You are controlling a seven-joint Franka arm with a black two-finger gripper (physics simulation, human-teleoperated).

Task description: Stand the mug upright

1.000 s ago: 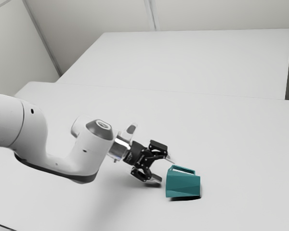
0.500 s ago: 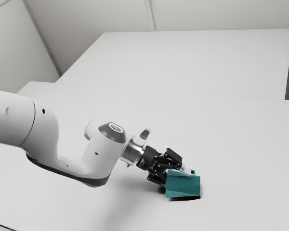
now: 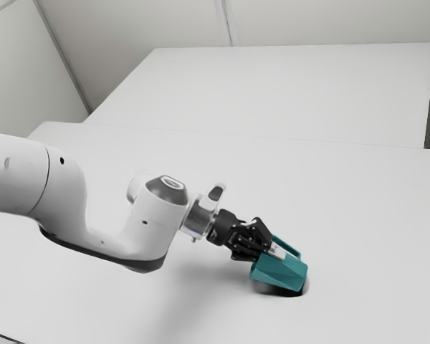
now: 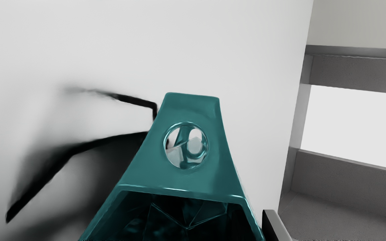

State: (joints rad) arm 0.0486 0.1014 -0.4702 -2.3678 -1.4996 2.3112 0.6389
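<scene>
The teal mug (image 3: 278, 274) is tilted in the exterior view, its mouth end toward my gripper and its handle (image 3: 287, 246) on the upper side. My gripper (image 3: 269, 254) reaches down to the mouth end, closed on the mug's wall, with one pale finger between handle and body. In the wrist view the mug (image 4: 179, 177) shows its dark open mouth and a face with a round, glassy circle. There my gripper (image 4: 254, 225) holds the wall, one finger outside it; the other is hard to make out in the dark interior.
The white table (image 3: 165, 154) extends around the mug, with a dark shadow beneath it. A second white surface (image 3: 287, 93) stands behind, against pale walls. In the wrist view, grey framing (image 4: 347, 177) lies beyond the table edge.
The gripper first moved toward the exterior view's right, down to the mug, and its fingers came together. Since then the mug has tipped and shifted slightly to that view's right, its mouth end raised.
</scene>
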